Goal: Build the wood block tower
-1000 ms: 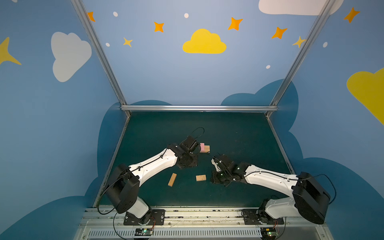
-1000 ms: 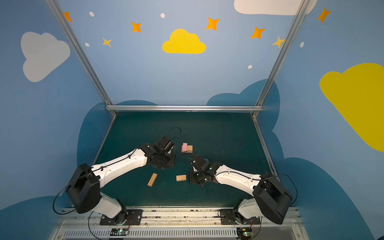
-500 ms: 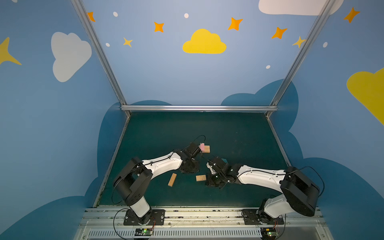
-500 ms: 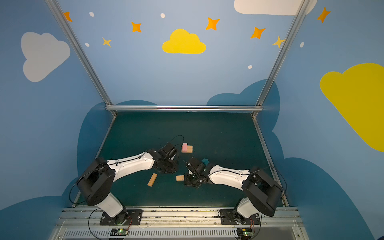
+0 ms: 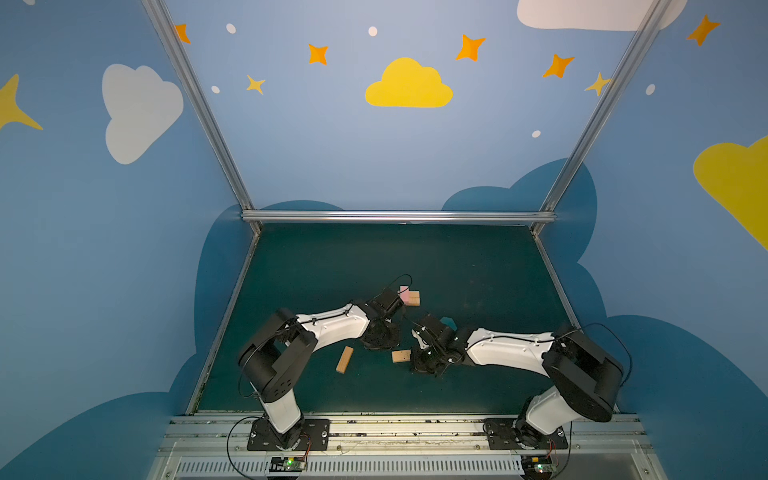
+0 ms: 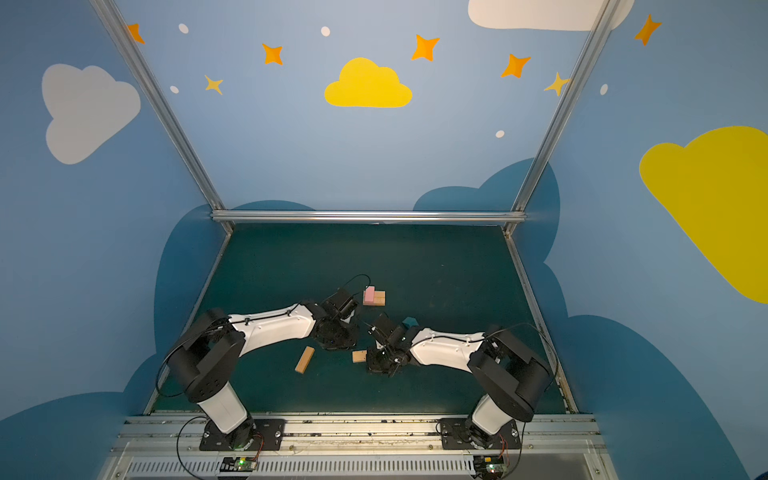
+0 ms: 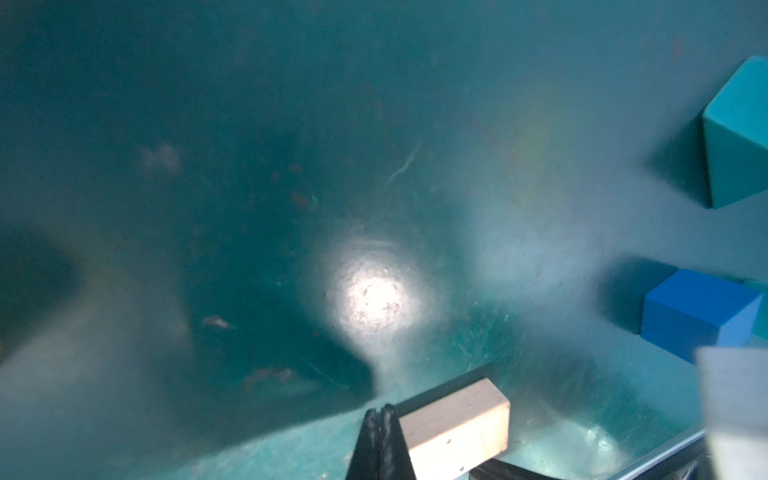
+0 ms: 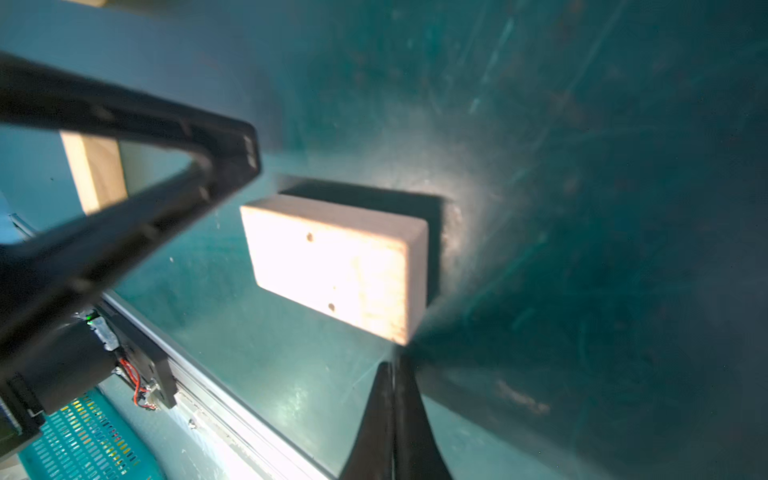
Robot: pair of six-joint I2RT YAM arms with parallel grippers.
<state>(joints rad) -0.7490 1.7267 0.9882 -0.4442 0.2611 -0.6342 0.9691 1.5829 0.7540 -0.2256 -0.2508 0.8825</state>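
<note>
Collision is the main hazard here. The left gripper and the right gripper are both low over the tabletop near its middle. Both are pressed together and hold nothing, and they crowd the same short tan block, one just to its left and one just to its right. If both go for it, their fingers may strike each other.

With the jaws pressed together, either gripper moving toward the block would shove it across the tabletop rather than take it. They need to spread first, and the block is small against them, so a slightly off-centre pinch could squirt it sideways.

No tower stands yet, by my reading. The pink bar and a tan block lie touching farther back at the middle, though I cannot tell whether one rests on the other. The left arm's wrist hangs just beside that pair, and a careless swing could scatter it.

The long tan bar lies near and to the left, apart from the rest. A teal piece sits close behind the right arm's wrist. A blue cube is near it, hidden from above, and a sweep of the right arm could knock either away.
</note>
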